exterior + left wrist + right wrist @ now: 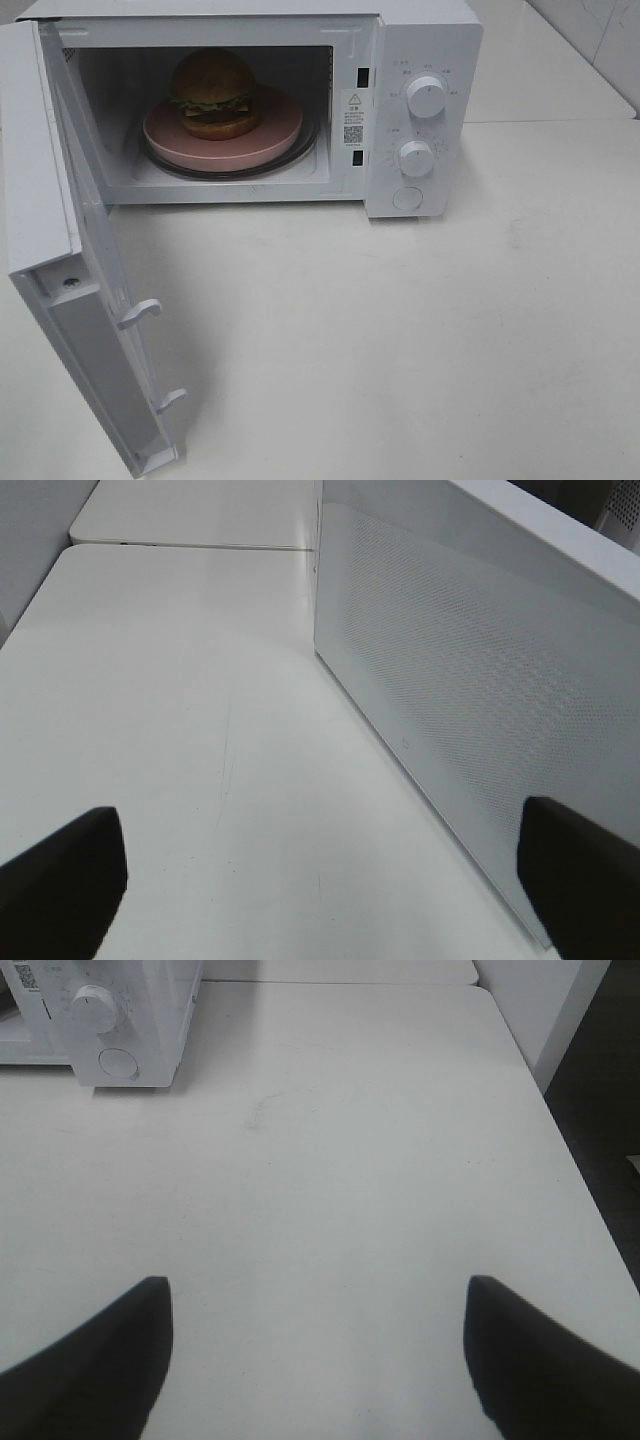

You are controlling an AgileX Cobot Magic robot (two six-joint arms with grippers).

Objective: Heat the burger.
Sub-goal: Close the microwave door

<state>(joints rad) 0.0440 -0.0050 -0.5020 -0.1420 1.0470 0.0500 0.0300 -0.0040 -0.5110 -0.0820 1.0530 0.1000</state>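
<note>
Inside the cavity of the white box-shaped microwave oven (420, 40), at the far side of the counter: one small round burger (213, 92) with a glossy brown domed bun, dark patty and green lettuce edge. It sits upright on a flat round pink plate (275, 135), left of the plate's centre and narrower than the plate. The plate rests on a round glass turntable (200, 172), whose dark rim shows around it.

Microwave door (40, 150), white: swung wide open to the left, inner face toward the cavity, two white latch hooks (138, 314) projecting from its free edge.

Control panel, right of the cavity: two round white knobs, upper (427, 97) and lower (415, 158), with one round white button (407, 198) beneath them.

White counter (450, 330): carries the microwave oven.

Left jaws: seen only in the left wrist view. Two dark fingers (60, 890) stand spread wide with nothing held between them, above the counter and just beside the dotted outer face of the open door. Whether the finger nearer the door touches it cannot be told.

Right jaws: seen only in the right wrist view. Two dark fingers (100, 1360) stand spread wide, gripping nothing, above the counter and well apart from the knob end of the microwave oven.
</note>
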